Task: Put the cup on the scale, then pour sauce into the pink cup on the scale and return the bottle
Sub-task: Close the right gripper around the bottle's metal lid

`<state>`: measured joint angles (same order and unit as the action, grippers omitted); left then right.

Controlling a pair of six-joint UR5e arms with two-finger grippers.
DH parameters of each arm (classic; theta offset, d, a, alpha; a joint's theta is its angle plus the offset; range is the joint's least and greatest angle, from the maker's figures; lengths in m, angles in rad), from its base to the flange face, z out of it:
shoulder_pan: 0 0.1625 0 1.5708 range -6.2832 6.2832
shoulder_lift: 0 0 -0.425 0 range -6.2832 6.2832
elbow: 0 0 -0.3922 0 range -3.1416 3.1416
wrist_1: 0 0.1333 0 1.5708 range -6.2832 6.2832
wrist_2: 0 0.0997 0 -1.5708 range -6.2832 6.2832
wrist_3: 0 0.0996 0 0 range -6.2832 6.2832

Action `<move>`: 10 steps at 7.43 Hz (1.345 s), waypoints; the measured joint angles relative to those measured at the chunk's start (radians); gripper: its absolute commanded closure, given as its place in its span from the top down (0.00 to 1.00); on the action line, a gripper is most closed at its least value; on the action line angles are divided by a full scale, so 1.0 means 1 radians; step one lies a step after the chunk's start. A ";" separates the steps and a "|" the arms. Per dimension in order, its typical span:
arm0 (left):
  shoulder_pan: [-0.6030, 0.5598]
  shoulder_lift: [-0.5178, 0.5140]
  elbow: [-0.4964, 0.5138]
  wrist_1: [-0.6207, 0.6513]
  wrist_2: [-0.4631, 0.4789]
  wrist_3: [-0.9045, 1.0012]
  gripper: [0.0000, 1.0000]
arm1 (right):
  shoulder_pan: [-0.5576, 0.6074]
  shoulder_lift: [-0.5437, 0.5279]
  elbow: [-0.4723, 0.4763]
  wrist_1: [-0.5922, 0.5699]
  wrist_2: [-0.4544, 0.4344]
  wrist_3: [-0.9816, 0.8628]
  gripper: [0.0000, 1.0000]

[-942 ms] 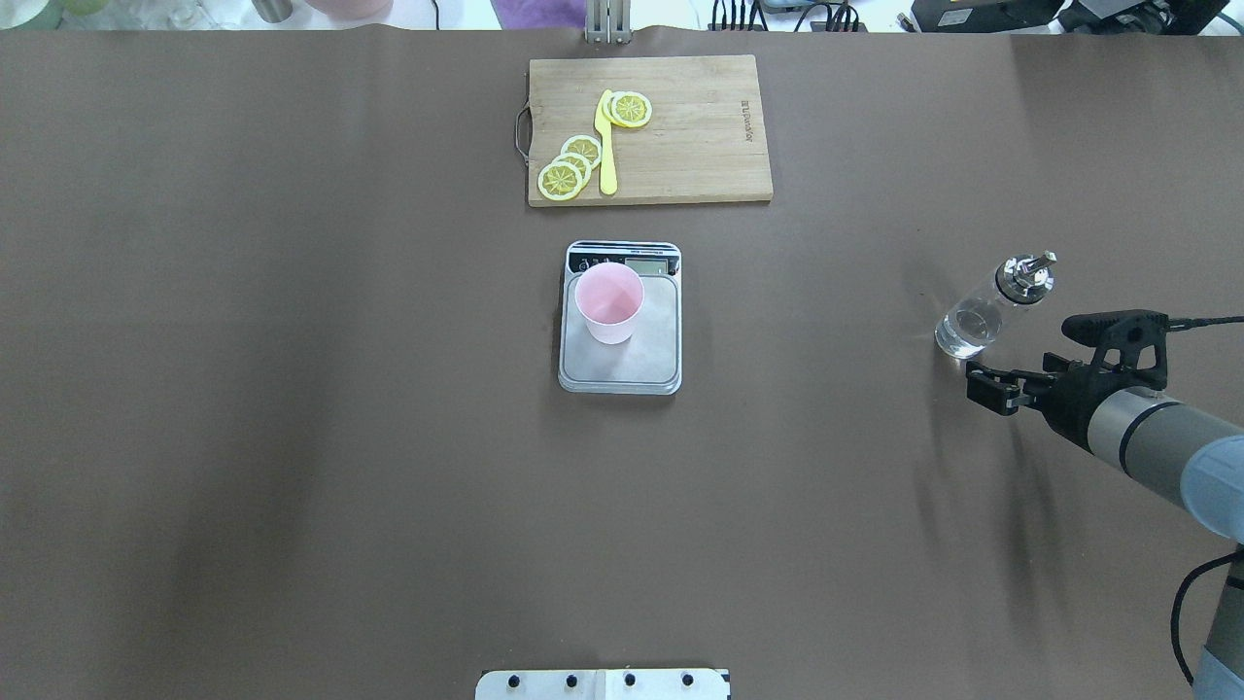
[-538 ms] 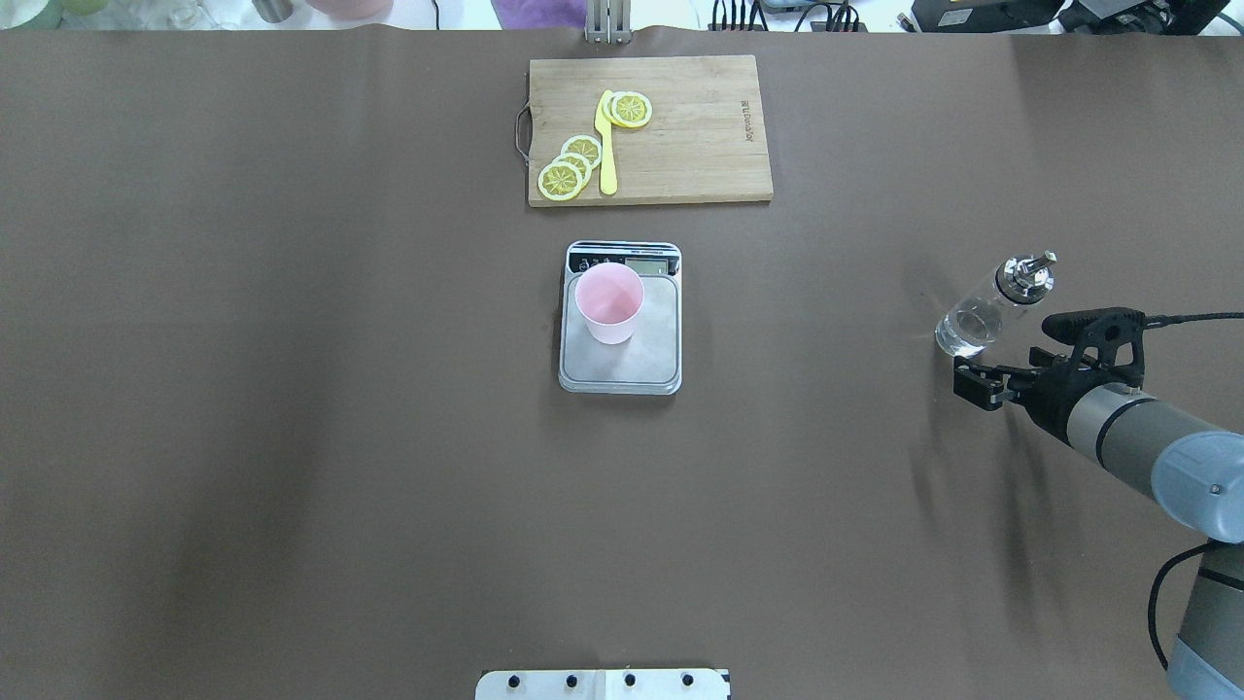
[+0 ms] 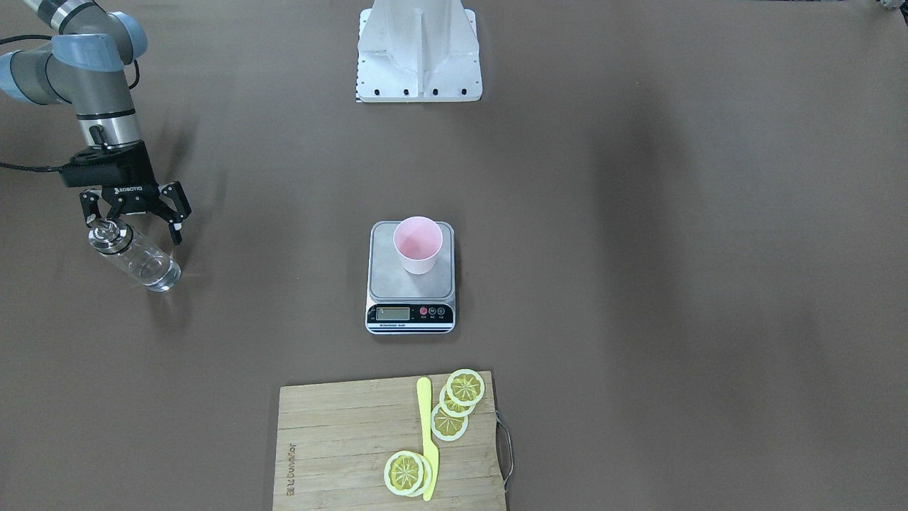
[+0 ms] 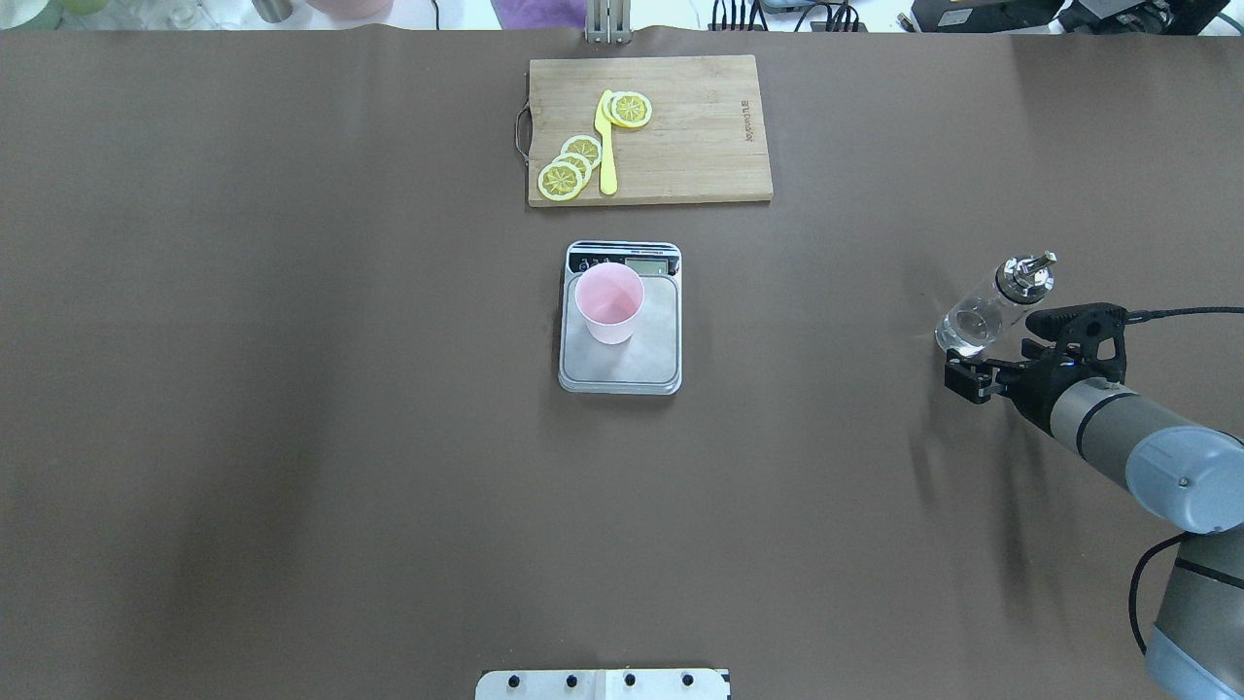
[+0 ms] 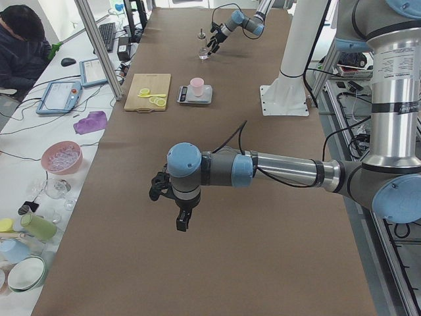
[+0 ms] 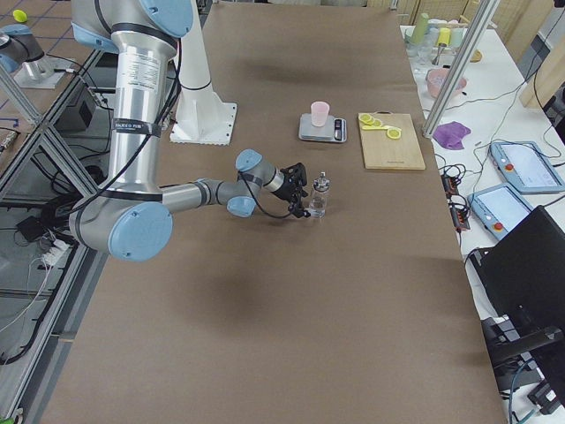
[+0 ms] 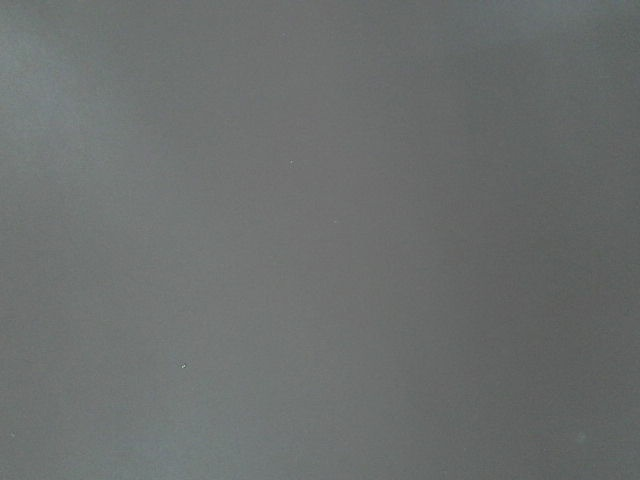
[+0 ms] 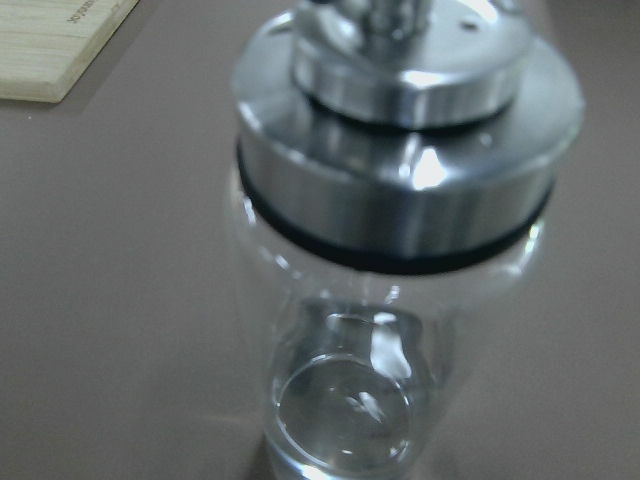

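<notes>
The pale pink cup [image 4: 608,303] stands upright on the scale [image 4: 653,362], toward the display end of its steel platform [image 3: 383,280]. Far to the robot's right the clear glass bottle [image 4: 976,320] with its silver pourer cap stands on the table, a little clear sauce at its bottom [image 8: 345,410]. My right gripper [image 3: 133,228] is open on the robot's side of the bottle [image 3: 142,261], level with its lower part, with nothing gripped. The bottle fills the right wrist view. My left gripper [image 5: 170,207] hangs over bare table near the robot's left end; I cannot tell whether it is open or shut.
A wooden cutting board [image 4: 690,146] with lemon slices [image 4: 569,167] and a yellow knife [image 4: 606,146] lies beyond the scale. The robot's base plate [image 3: 418,71] sits at the near edge. A person [image 5: 20,39] sits at a side bench holding bowls and cups.
My right gripper has moved a little closer to the bottle, still open. The bottle, cup and scale have not moved.
</notes>
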<state>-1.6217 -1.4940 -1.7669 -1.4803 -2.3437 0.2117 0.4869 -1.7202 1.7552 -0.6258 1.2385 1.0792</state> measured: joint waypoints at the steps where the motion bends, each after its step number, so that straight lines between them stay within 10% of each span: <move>1: 0.000 0.000 0.000 0.000 0.000 0.000 0.98 | 0.001 0.002 -0.007 0.001 -0.008 -0.009 1.00; 10: 0.000 -0.002 -0.001 -0.001 0.000 0.001 0.98 | 0.036 0.078 -0.076 0.004 -0.025 -0.035 0.99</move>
<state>-1.6214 -1.4956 -1.7682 -1.4817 -2.3439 0.2127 0.5228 -1.6423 1.6790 -0.6219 1.2140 1.0447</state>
